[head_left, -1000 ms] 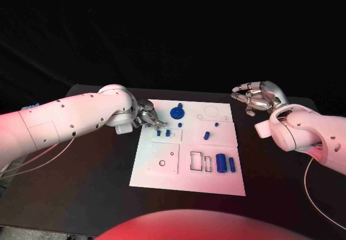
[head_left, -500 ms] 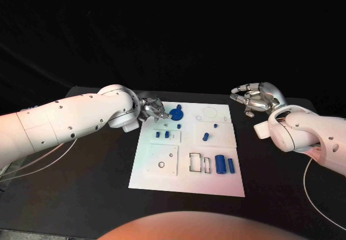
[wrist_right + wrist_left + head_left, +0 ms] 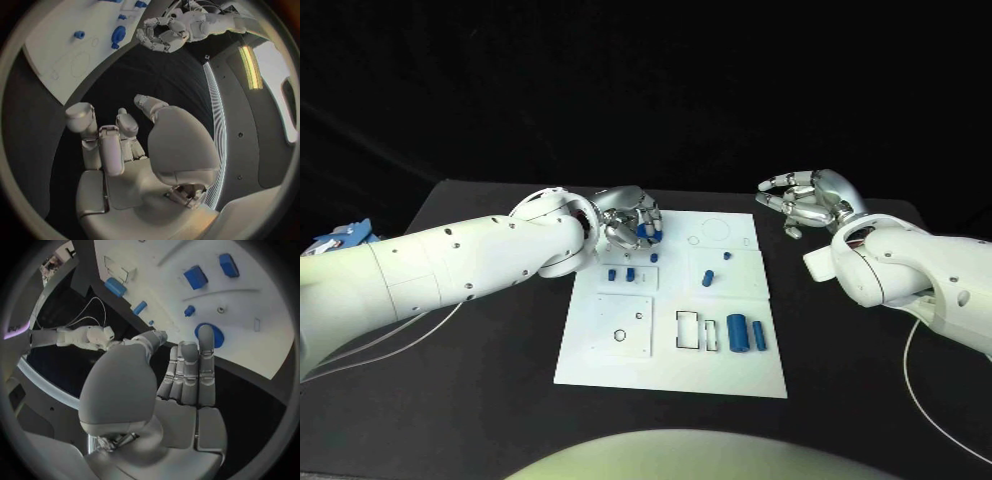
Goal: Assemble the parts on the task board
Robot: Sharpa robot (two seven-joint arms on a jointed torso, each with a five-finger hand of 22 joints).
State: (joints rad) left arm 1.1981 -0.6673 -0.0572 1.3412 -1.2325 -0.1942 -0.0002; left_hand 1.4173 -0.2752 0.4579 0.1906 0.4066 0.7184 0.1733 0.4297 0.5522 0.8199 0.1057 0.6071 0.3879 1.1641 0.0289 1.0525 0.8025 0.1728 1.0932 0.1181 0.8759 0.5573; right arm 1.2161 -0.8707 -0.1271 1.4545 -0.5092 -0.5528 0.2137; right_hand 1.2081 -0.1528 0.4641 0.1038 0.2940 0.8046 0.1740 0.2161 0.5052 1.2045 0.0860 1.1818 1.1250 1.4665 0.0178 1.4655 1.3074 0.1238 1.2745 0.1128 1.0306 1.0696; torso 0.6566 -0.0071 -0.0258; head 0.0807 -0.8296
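1. Hovering my left hand over the far left corner of the board, fingers close together and a bit curled, nothing in it as far as I can see.
2. From my left wrist cam the fingers reach out above the round blue knob, and I can't tell if they touch it.
3. That knob sits right under the fingertips in the head view, partly hidden by them.
4. My right hand is off the board, up above the desk past the board's far right corner, fingers loosely curled and apart, holding nothing.
5. The board lies flat mid-desk. Two short blue pegs stand side by side just behind the left square plate, and one slanted blue piece sits in the middle-right section.
6. Near the front right there's a fat blue cylinder with a thin blue bar just beside it, next to an open rectangular slot.
7. Far right of the board has a circle outline, nothing blue in it.
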